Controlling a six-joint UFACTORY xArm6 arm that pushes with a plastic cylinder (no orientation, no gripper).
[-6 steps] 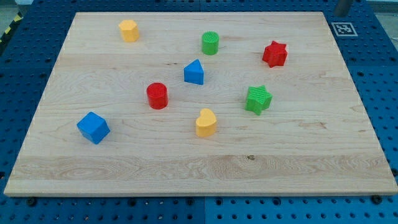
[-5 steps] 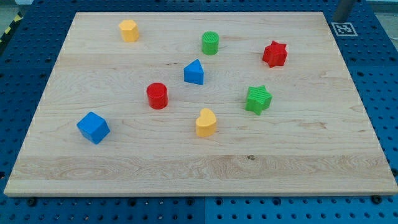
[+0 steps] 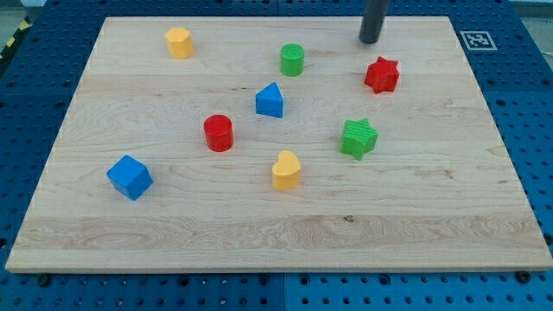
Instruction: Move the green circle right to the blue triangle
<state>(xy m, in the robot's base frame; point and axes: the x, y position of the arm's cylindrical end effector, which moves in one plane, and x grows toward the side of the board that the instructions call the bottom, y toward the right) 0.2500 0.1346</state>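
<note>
Near the view's top edge of the wooden board (image 3: pixel 484 173), my tip (image 3: pixel 370 41) is standing at the end of a straight dark rod that is coming down from above the frame. It is a bare rod end with nothing to spread or press together, and it is touching no block.

Just below my tip and slightly toward the view's right, the red star (image 3: pixel 382 75) is sitting near it but apart from it. Toward the view's left of my tip, and a little lower, the green circle (image 3: pixel 293 60) is standing upright as a short cylinder, well apart from the rod. Further down and left from my tip, the blue triangle (image 3: pixel 270 101) is lying just below and slightly left of the green circle, with bare wood showing between the two.

Straight down the board from my tip, the green star (image 3: pixel 359 138) is resting well apart from it. Lower still and to the left, the yellow heart (image 3: pixel 286 170) is sitting close to the board's middle. The red cylinder (image 3: pixel 219 133) is standing left of the blue triangle and lower. Far to the left of my tip, the yellow block (image 3: pixel 179 42) is sitting at about the same height in the view, its shape hard to make out. The blue cube (image 3: pixel 130 177) is lying farthest away, toward the view's bottom left.
</note>
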